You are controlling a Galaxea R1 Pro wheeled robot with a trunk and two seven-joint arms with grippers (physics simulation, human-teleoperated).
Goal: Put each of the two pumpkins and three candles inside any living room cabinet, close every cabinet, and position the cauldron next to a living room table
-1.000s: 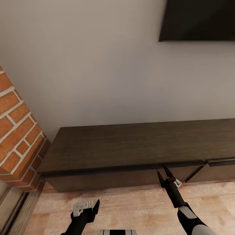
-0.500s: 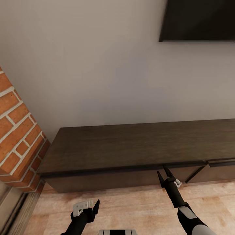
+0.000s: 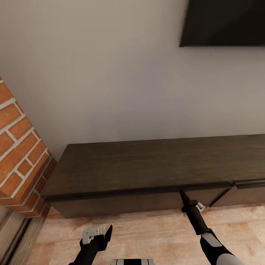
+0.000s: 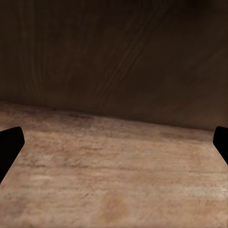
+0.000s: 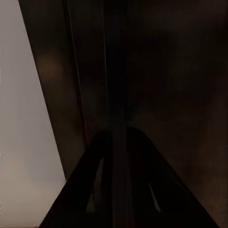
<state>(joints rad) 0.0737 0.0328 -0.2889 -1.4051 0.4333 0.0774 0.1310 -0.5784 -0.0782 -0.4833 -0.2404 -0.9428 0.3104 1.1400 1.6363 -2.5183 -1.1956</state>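
Observation:
The cabinet (image 3: 147,169) is a long low dark-brown unit against the white wall, its flat top bare. One front panel (image 3: 206,195) toward the right stands slightly ajar. My right gripper (image 3: 183,194) reaches in under the top's front lip at the long left panel's top edge, and its fingers have come together on the panel's thin edge; in the right wrist view the dark fingers (image 5: 90,190) converge around a narrow vertical strip. My left gripper (image 3: 103,233) hangs low over the wood floor before the cabinet, open and empty, with its fingertips (image 4: 9,142) wide apart. Pumpkins, candles, cauldron and table are out of view.
A red brick column (image 3: 18,147) juts out at the left, close to the cabinet's left end. A dark screen (image 3: 224,22) hangs on the wall above the cabinet's right half. Light wood floor (image 3: 147,232) runs between me and the cabinet.
My right gripper's two fingertips, spread apart half a second ago, have closed together at the cabinet's front edge. The left arm and the camera have stayed still.

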